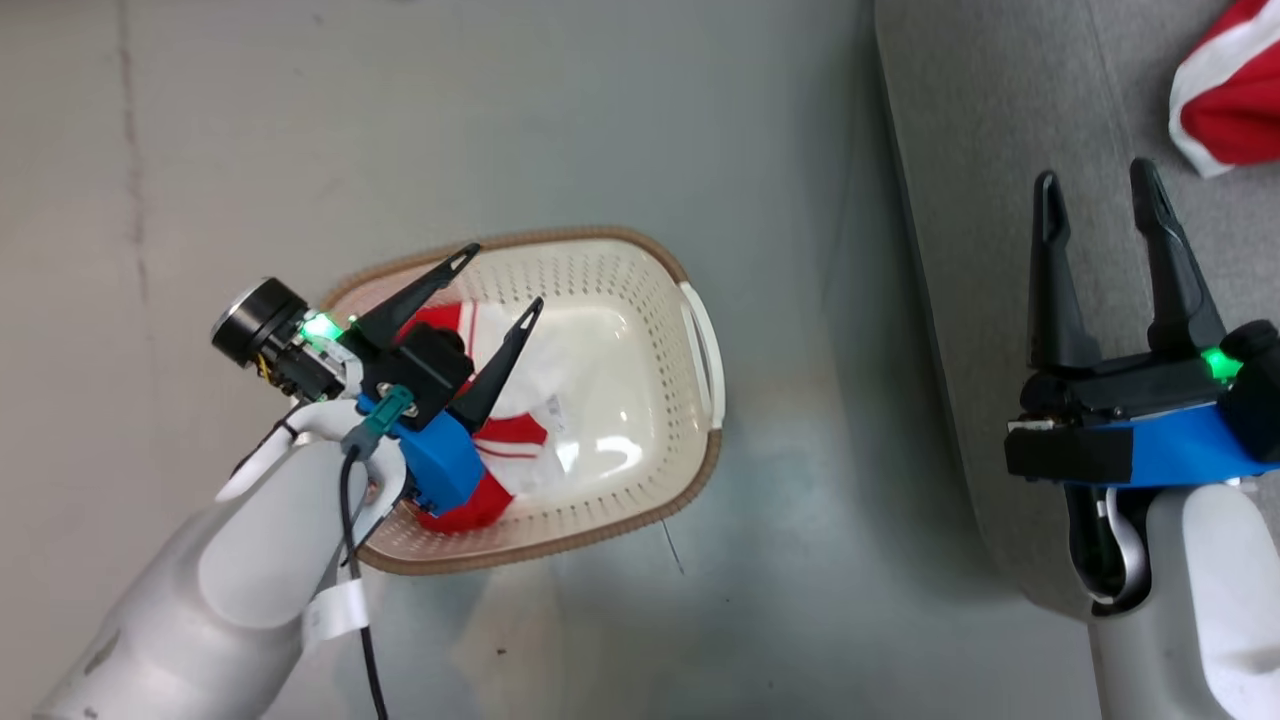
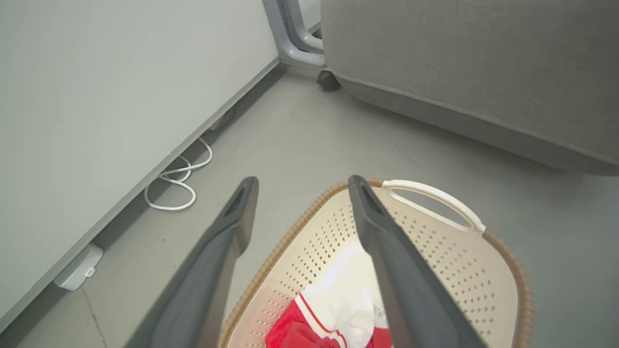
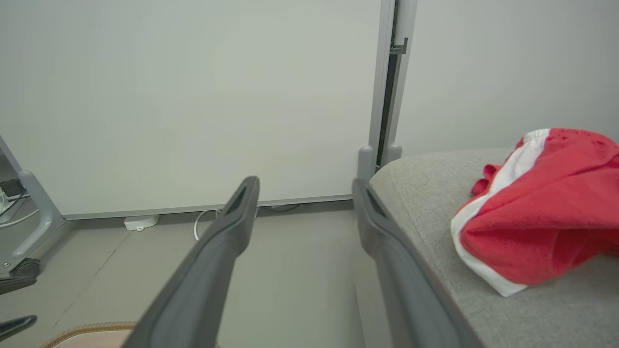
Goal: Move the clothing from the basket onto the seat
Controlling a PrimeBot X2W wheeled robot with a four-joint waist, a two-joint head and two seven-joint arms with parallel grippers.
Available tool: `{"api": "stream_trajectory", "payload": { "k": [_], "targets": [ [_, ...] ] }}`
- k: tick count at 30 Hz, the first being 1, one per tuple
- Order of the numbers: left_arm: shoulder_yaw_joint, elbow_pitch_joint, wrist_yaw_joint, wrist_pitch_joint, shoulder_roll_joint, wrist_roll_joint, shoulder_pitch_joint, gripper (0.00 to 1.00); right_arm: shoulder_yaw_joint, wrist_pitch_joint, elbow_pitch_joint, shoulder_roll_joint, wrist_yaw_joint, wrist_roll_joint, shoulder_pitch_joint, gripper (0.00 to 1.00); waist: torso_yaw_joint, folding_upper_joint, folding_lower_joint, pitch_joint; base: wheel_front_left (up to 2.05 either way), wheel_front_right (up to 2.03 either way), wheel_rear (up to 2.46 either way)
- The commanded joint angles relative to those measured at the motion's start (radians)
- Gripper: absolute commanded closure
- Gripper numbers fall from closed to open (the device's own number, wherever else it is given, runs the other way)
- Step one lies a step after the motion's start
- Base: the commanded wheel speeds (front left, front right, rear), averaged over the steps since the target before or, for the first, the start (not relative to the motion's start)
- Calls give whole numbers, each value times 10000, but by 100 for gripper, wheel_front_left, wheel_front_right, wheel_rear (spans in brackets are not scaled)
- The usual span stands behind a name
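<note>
seat garment cropped, basket garment half-hidden

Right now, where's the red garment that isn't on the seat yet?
Head view, lower left: the red garment lies in the left half of the basket, below the left gripper, jaws open.

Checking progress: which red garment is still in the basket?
The red and white garment beneath the open left gripper, inside the basket; the other garment already lies on the grey seat.
</note>
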Motion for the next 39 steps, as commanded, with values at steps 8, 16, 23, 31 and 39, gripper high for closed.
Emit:
{"api": "stream_trajectory", "payload": {
  "k": [8,16,23,31,39],
  "targets": [
    [-2219,2089,-12,-26,121,-362,-1519,0,283,-5,-246,15,1,98,-718,0,-657,0,-2,1703,0,0,0],
    [-4260,4103,-12,359,-111,-499,-2738,0,448,-5,-475,14,1,28,-1200,0,-967,0,-2,2770,0,0,0],
    [-4990,5473,-12,1136,-234,-202,-3596,0,541,-5,-716,15,1,-2,-1404,0,-1187,0,-2,3622,0,0,0],
    [-5165,6377,-12,1949,-81,950,-4367,0,718,-5,-1128,16,1,-16,-1463,0,-1413,0,-2,4462,0,0,0],
    [-5182,6676,-12,3395,-561,1201,-4673,67,687,-5,-1451,14,1,-77,-1331,0,-1471,0,-2,4970,0,0,0]
  ]
}}
